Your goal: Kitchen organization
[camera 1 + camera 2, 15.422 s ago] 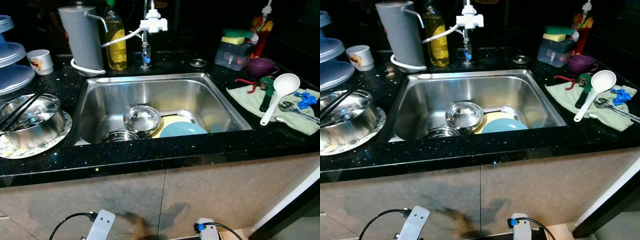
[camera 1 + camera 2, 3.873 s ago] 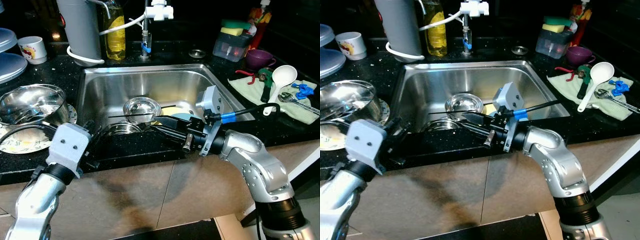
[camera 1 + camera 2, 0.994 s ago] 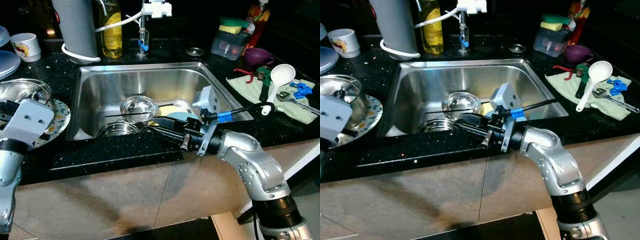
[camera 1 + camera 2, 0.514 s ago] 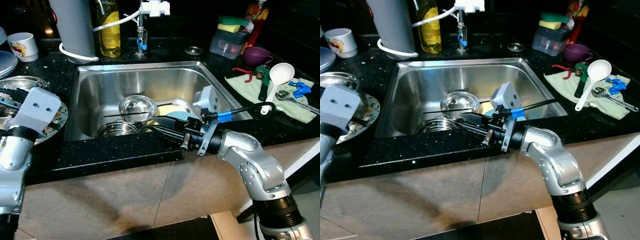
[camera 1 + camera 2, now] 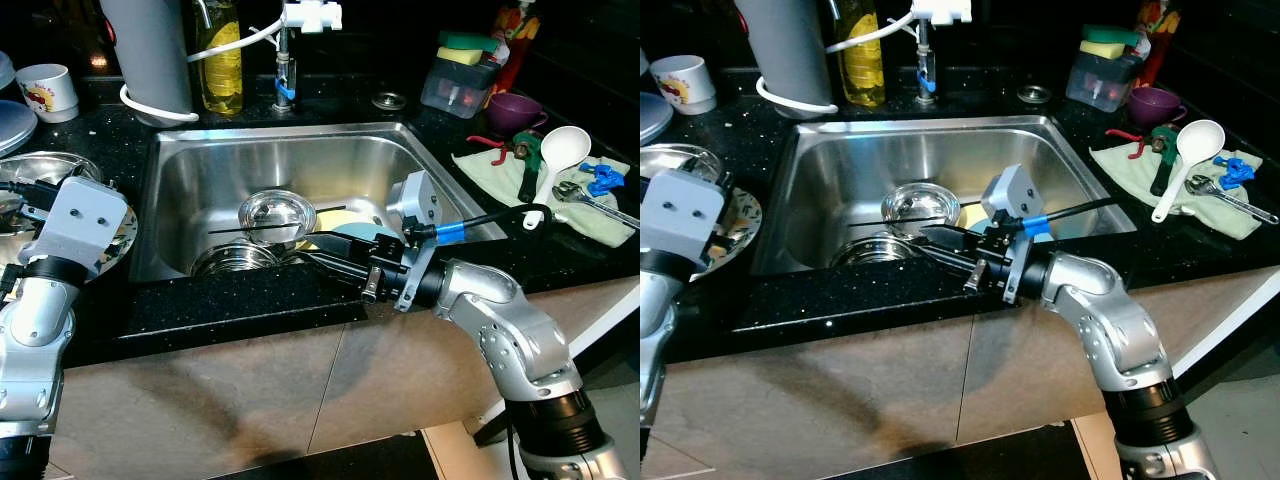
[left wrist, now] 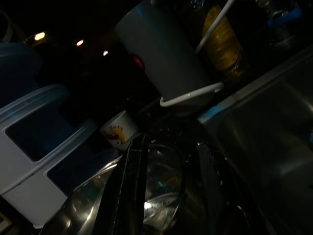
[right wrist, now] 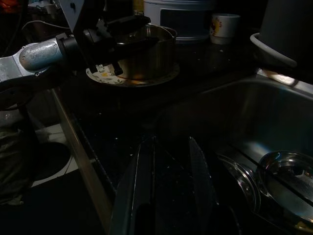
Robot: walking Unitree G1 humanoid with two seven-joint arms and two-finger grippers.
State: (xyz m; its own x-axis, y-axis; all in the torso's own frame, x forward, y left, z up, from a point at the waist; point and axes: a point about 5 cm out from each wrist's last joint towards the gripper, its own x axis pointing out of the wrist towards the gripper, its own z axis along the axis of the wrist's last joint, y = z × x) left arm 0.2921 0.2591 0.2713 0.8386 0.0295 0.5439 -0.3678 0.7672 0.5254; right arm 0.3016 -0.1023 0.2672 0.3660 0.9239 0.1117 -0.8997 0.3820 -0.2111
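The left gripper [image 6: 168, 188] has its two long black fingers [image 6: 129, 191] parted, reaching over a shiny round steel bowl [image 6: 146, 205] on the dark table [image 6: 195, 125]. Just beyond the bowl stands a small white cup with a red and yellow print [image 6: 119, 130]. Farther off stands a tall grey cylindrical canister [image 6: 164, 51] ringed by a white hose, with a yellow liquid bottle [image 6: 221, 41] beside it. A pale blue plastic stacked container [image 6: 34, 147] stands close by the cup. The stainless steel sink [image 6: 274, 127] opens next to the canister.

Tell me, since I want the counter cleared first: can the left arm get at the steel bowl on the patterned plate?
Probably yes. The left gripper is open right over the steel bowl on the patterned plate, nothing between.
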